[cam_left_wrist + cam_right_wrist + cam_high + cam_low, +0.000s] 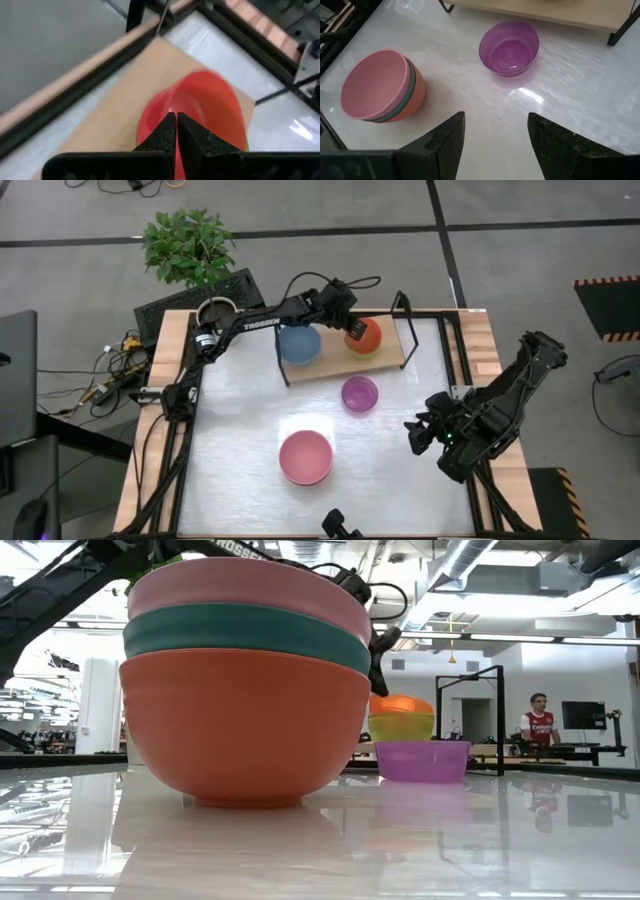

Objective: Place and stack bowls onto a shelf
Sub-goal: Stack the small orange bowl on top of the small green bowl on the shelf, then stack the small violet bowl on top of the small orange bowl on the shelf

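My left gripper (352, 330) reaches over the light-wood shelf (330, 366) at the table's far side and is shut on an orange-red bowl (367, 336). That bowl sits in a yellow bowl (400, 726) on the shelf's right half. A blue bowl (299, 343) stands on the shelf's left half. A purple bowl (360, 394) rests on its base on the tabletop just in front of the shelf. Nearer, a stack with a pink bowl (305, 457) on top, a teal one (240, 635) in the middle and an orange one (245, 720) below stands on the table. My right gripper (496, 120) hovers open at the table's right side. My left gripper (176, 131) has the orange-red bowl by the left part of its rim (159, 112), pinched between the two fingers, one inside the bowl and one outside. The fingers come from above, slanting in from the table's left. The bowl sits inside the yellow bowl.
Black metal end frames (405, 315) rise at both ends of the shelf. A white plant pot (215, 311) and a green plant (188, 245) stand on the table's far left corner. Bare tabletop (240, 420) lies left of the pink stack. A person (540, 725) sits far behind.
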`<control>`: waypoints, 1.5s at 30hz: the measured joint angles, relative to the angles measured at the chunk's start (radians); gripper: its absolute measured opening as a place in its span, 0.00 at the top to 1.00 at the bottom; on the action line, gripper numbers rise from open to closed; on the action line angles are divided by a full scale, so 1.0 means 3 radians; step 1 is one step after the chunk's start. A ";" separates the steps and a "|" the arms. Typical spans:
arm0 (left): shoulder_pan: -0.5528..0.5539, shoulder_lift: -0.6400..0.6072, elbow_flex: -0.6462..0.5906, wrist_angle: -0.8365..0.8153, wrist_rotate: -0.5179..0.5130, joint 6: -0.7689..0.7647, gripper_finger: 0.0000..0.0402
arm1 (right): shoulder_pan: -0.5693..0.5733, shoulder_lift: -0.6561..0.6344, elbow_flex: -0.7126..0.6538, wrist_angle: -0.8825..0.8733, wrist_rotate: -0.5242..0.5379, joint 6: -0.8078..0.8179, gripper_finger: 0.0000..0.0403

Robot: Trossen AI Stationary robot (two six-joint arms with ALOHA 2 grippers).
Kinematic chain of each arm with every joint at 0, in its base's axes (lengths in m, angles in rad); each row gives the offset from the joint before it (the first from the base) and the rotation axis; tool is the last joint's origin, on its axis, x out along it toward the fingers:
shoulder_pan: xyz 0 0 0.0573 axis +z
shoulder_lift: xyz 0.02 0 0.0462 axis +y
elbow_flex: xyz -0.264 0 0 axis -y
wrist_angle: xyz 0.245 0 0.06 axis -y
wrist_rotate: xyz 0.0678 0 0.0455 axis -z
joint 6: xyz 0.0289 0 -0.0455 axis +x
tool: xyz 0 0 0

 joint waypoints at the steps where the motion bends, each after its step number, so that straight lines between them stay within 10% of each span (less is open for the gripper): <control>1: 0.0005 0.0000 -0.0009 -0.0041 -0.0013 -0.0014 1.00 | 0.0000 0.0000 0.0000 -0.0007 -0.0003 0.0001 0.40; 20: -0.0057 0.0060 0.0426 -0.0046 0.0470 -0.0166 1.00 | 0.0010 0.0000 0.0000 -0.0093 -0.0092 -0.0001 0.40; 28: -0.0448 0.0050 0.1021 -0.0585 0.0684 0.0501 0.99 | 0.0011 0.0000 0.0000 -0.0094 -0.0089 -0.0041 0.40; 36: -0.1051 0.0050 0.1061 -0.1710 0.0607 0.1613 0.82 | 0.0192 -0.0001 -0.0015 -0.0099 -0.0112 -0.0028 0.40; 45: -0.1466 0.0053 0.0424 -0.1305 0.0049 0.1968 0.64 | 0.0289 0.0000 -0.0131 -0.0074 -0.0159 0.0154 0.40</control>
